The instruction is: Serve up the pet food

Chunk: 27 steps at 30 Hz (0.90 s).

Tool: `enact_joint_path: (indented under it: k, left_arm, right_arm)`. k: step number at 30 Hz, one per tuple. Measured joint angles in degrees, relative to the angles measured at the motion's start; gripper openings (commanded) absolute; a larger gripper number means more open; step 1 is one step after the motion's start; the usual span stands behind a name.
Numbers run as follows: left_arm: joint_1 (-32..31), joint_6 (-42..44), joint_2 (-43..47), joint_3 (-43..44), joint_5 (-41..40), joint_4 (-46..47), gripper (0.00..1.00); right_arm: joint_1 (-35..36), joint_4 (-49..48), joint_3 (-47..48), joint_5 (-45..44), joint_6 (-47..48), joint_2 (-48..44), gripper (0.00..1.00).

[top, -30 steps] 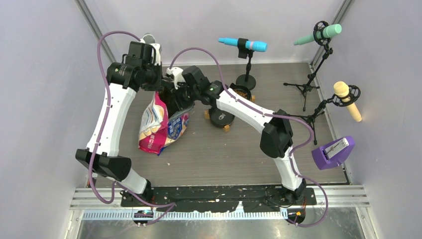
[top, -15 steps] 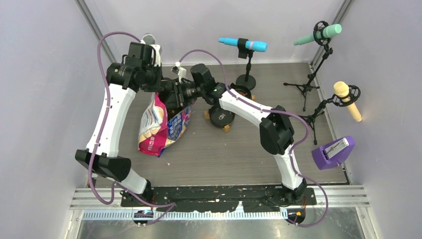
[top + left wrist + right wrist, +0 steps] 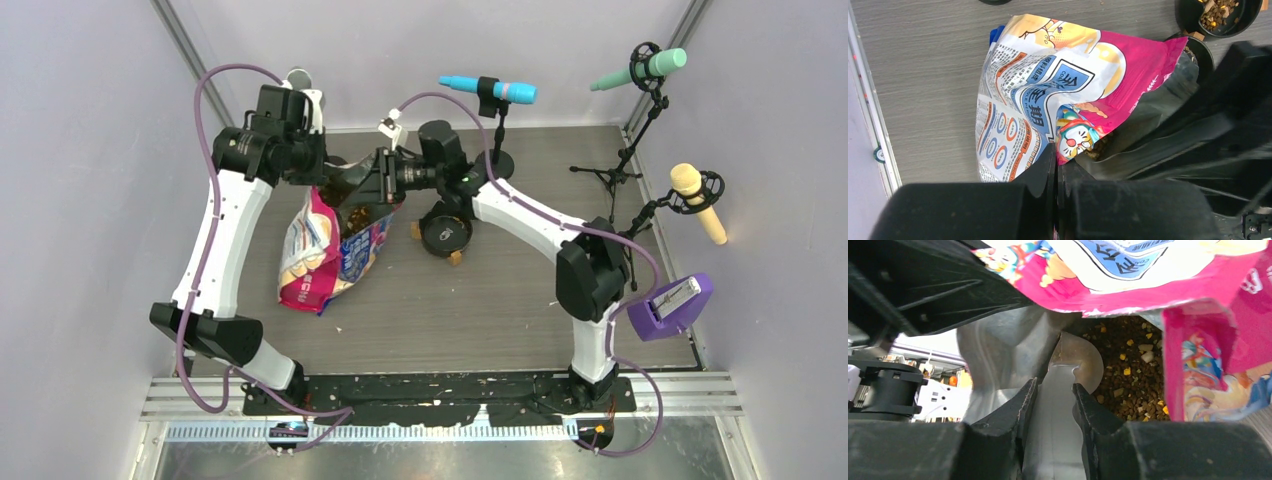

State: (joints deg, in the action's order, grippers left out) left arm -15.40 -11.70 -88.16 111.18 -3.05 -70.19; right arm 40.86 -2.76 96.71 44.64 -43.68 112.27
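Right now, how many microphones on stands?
3: blue microphone far centre, green microphone far right, yellow microphone right side. The left arm may hide another.

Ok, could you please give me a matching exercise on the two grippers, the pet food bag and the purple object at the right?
1 left gripper
2 right gripper
3 pet food bag
4 purple object

A off to the right, away from both grippers
B shut on the clear scoop's handle
C mouth open, kibble showing inside
D shut on the bag's rim

Pairs: 1-D, 2-B, 3-C, 4-A
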Motion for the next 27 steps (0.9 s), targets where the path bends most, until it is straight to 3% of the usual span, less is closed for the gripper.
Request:
enact_joint_path:
  k: [12,27]
  left_arm:
    - [1.16,0.11,0.33,-0.02,-0.81,-0.37,0.00]
    - [1.20,0.11,1.25,-0.85,-0.79,-0.35,0.00]
  right_arm:
    - [-6.38,1.49,-5.53,-4.79,-0.42,-11.52,0.05]
    - [-11.43,-21.92,-19.82,-0.52,-21.73,-15.17,0.05]
